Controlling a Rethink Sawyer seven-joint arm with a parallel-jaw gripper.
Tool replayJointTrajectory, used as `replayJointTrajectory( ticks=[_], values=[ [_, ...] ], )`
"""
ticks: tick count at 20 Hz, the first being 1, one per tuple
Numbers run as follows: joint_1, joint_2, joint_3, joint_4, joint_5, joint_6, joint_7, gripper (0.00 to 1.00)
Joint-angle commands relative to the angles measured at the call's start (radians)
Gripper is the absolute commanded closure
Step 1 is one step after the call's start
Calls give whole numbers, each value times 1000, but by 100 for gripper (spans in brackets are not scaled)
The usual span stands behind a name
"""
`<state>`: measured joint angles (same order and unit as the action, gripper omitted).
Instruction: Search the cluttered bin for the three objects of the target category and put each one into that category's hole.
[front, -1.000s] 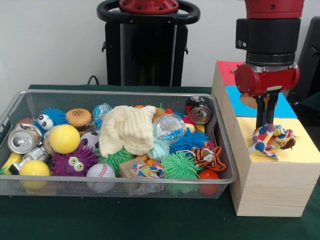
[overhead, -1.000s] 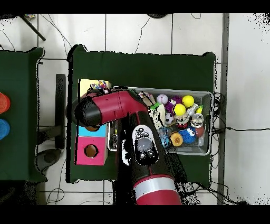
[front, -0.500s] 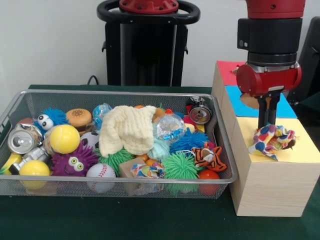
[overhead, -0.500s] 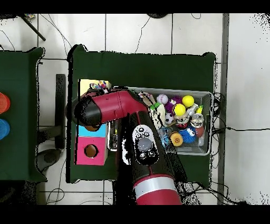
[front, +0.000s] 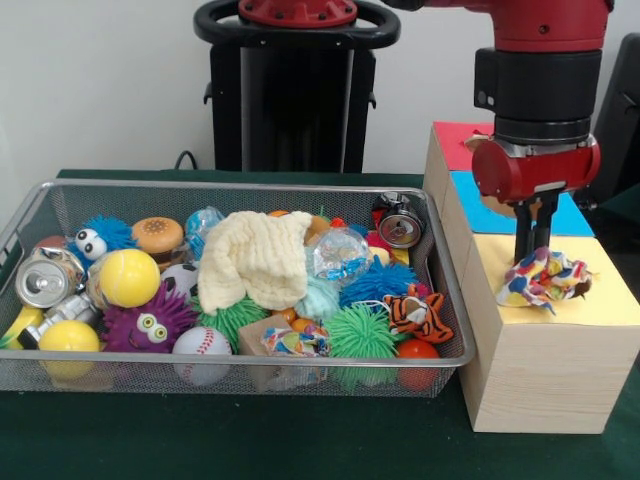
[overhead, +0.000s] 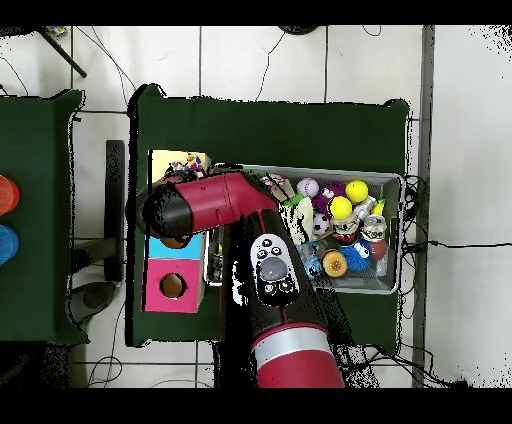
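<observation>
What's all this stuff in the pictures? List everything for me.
Wire bin: one, silver, on the green table.
Knit cloth: one, cream, on top of the bin's pile.
Yellow balls: two, bin's left end.
Baseball: one, white, bin's front.
Tiger toy: one, orange, bin's right end.
Wooden box: one, red, blue and yellow top, right of bin.
Patterned cloth: one, multicoloured, on the yellow section.
Gripper: one, black, on the patterned cloth.

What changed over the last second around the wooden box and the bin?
The gripper has lowered slightly above the yellow section and the spotted cloth has bunched up a little under it; whether it still holds the cloth cannot be told. The wire bin and its toys stayed as they were.
</observation>
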<state>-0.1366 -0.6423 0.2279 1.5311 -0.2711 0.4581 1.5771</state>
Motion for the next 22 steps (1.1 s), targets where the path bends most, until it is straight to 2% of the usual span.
replayJointTrajectory(
  ticks=[1,22],
  values=[
    [1,80,74,4,5,51,43,100],
    [37,53,63,31,23,62,72,100]
  ],
)
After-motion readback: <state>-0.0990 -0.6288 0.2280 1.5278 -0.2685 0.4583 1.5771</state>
